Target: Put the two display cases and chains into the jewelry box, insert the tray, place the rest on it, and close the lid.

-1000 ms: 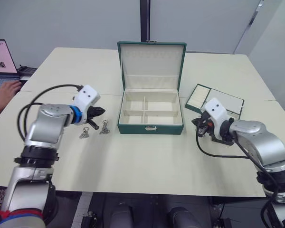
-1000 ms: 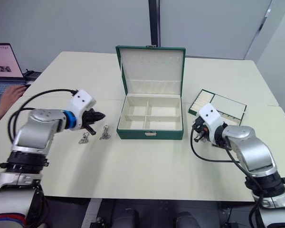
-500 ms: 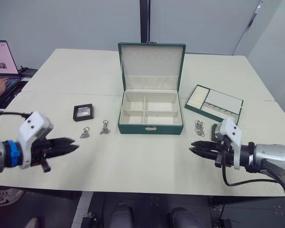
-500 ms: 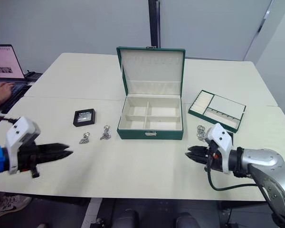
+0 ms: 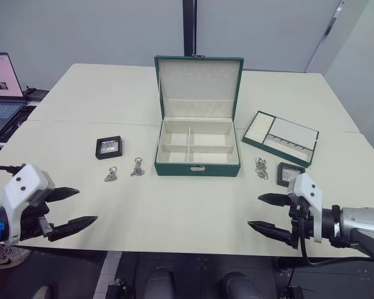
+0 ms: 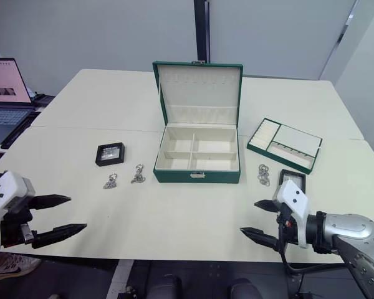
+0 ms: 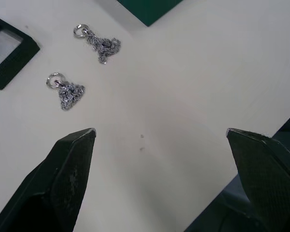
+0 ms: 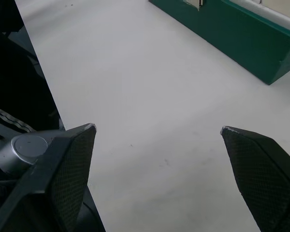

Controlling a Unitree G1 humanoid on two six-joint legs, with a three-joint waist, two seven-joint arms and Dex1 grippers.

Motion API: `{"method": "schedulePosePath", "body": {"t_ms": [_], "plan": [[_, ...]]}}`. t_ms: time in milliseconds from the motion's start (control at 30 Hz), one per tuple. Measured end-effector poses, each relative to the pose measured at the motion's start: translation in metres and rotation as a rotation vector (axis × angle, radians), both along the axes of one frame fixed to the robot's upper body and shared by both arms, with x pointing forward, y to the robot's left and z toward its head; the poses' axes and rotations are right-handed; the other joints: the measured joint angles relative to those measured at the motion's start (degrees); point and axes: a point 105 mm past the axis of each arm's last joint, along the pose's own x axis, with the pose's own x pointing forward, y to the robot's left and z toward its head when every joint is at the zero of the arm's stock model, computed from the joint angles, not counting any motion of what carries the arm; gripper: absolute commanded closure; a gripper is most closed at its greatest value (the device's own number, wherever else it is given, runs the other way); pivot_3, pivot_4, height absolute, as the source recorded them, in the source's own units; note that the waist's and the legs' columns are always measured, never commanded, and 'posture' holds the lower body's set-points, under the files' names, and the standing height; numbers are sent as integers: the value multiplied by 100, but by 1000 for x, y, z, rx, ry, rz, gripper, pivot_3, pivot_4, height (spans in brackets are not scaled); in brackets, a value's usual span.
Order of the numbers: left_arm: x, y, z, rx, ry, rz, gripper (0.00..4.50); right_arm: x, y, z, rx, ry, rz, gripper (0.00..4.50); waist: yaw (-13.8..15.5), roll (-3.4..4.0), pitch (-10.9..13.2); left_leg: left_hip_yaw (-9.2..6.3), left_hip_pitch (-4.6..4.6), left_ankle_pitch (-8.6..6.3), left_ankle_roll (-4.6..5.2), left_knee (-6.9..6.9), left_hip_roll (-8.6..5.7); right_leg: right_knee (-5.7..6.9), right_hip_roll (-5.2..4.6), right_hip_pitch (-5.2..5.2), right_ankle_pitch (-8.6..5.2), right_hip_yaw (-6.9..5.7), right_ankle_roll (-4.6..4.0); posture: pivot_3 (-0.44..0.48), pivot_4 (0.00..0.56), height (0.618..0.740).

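While the jewelry box (image 5: pixel 197 147) sits open mid-table with its lid (image 5: pixel 198 85) up, the left gripper (image 5: pixel 67 207) hangs wide open and empty at the near left edge. The right gripper (image 6: pixel 259 219) is the same — near right edge.

Left wrist view: two chains (image 7: pixel 66 90) beside a display case (image 7: pixel 7 52).

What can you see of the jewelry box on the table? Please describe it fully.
The jewelry box is dark green outside with cream lining. It stands open in the middle of the table, its lid raised upright at the back. Dividers split the inside into compartments, all empty. A small silver clasp sits on the front wall. Nothing touches it; the chains and cases lie apart on either side.
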Motion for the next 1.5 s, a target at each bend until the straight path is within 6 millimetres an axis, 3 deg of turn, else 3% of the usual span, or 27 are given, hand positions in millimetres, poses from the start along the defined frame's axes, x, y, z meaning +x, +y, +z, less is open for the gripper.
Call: {"method": "schedulePosePath", "body": {"t_ms": [133, 300, 500, 733, 900, 1067, 1133, 1500], "plan": [[20, -2, 18, -126, -187, 28, 0, 7, 7, 14, 20, -83, 12, 40, 2, 4, 3, 0, -1, 0, 0, 2, 0, 5, 1, 3, 0, 0, 0, 0, 150, 726], [31, -4, 23, -251, -299, 74, 0, 13, 23, 41, 50, -220, 52, 40, -9, -7, -1, 0, -9, 0, -1, 2, 2, 4, 3, 8, 1, 3, 0, 0, 150, 726], [24, 0, 10, -270, -303, 102, 0, 24, 40, 67, 77, -340, 69, 40, -9, -8, 0, -2, -7, 0, -2, 2, 3, 5, 2, 6, 1, 2, 0, 0, 150, 726], [22, 2, 12, -259, -313, 107, 0, 26, 48, 70, 92, -354, 80, 40, 8, -11, -2, -4, -6, 0, -1, 3, 2, 4, -1, 6, 1, -1, 0, 0, 150, 726], [30, 4, 20, -170, -256, 102, 0, 26, 51, 68, 100, -345, 93, 40, 12, -16, 2, -16, -5, 1, -1, 4, 2, 6, 2, -5, 1, -11, 0, 0, 150, 726], [63, 11, 55, 111, -117, 55, 0, 27, 55, 66, 113, -337, 113, 40, 11, -20, 10, -15, -2, 0, -1, 2, -6, 3, -2, -10, 0, -13, 0, 0, 150, 726], [74, 13, 60, 191, -88, 19, 0, 27, 56, 66, 115, -335, 125, 40, 7, -9, 17, -7, -4, 0, -1, -2, -4, 4, 1, -22, 0, -7, 0, 0, 150, 726], [138, 32, 22, 457, 99, -72, 0, 30, 60, 68, 101, -347, 129, 40, 30, -4, 19, 11, -58, 7, -7, 5, 6, 16, 10, -82, 1, 4, -2, 0, 150, 726]]}}
